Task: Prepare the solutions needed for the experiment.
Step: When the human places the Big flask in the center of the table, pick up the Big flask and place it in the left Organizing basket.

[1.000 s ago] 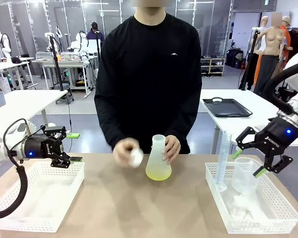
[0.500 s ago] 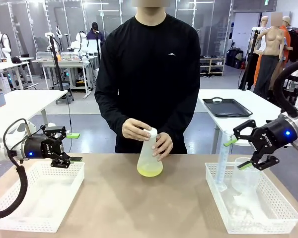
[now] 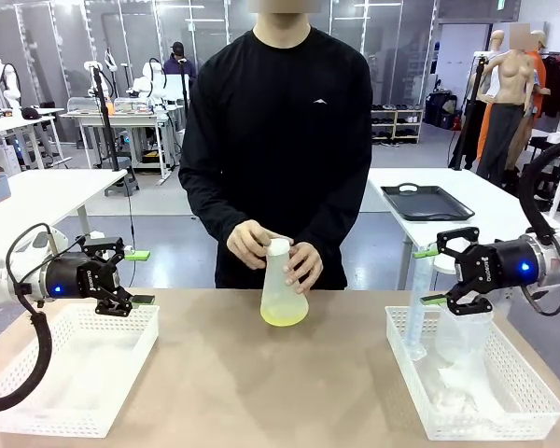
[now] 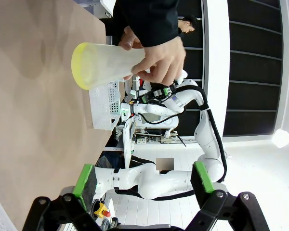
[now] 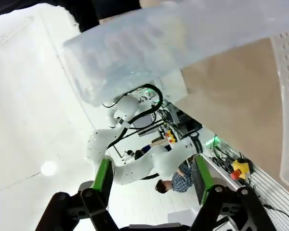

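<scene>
Robot's left hand (image 3: 140, 277) hangs wide open and empty over the left basket (image 3: 37, 415). At the middle of the desk (image 3: 215, 392) the person's hands (image 3: 250, 245) grip the flask (image 3: 282, 285). The solutions (image 3: 285, 318) pool in its base.

Judged step: mixing.

Robot's right hand (image 3: 429, 276) gapes empty just above the beaker (image 3: 462, 334). Its next move is likely to close on the tall measuring cylinder.

The flask mouth is covered by a white stopper.

Tan table (image 3: 261, 392): left basket (image 3: 47, 422), right basket (image 3: 490, 426).
</scene>
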`<move>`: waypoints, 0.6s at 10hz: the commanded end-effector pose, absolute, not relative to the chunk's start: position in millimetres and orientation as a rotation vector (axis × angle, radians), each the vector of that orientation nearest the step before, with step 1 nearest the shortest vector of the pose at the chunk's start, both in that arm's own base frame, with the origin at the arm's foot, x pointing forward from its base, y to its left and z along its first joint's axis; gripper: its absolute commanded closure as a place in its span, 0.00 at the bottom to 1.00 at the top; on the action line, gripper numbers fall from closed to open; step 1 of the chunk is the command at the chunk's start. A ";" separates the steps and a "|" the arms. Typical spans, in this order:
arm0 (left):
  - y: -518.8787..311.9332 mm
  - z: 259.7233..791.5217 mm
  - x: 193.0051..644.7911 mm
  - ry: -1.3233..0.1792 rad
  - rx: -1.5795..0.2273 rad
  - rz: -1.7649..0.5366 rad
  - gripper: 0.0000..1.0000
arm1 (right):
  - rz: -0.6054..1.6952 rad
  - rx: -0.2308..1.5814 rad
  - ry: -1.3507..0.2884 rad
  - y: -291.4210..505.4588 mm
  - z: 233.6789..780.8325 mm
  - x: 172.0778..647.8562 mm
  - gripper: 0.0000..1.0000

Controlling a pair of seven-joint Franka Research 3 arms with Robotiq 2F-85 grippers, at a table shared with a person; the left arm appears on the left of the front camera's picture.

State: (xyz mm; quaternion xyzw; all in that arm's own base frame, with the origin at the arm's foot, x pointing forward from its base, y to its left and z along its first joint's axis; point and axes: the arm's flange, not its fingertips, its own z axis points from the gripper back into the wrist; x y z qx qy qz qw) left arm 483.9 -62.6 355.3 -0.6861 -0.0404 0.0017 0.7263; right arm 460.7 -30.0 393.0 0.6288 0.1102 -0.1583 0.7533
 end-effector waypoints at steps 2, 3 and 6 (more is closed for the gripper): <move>-63.9 356.0 484.7 -0.119 -1.520 0.001 0.00 | -0.163 1.471 0.207 -34.5 394.7 465.6 0.17; -63.9 356.0 484.7 -0.119 -1.520 0.001 0.00 | -0.111 1.454 0.223 -38.1 394.5 467.5 0.17; -63.9 356.0 484.7 -0.119 -1.520 0.001 0.00 | -0.083 1.497 0.245 -36.8 391.4 475.0 0.17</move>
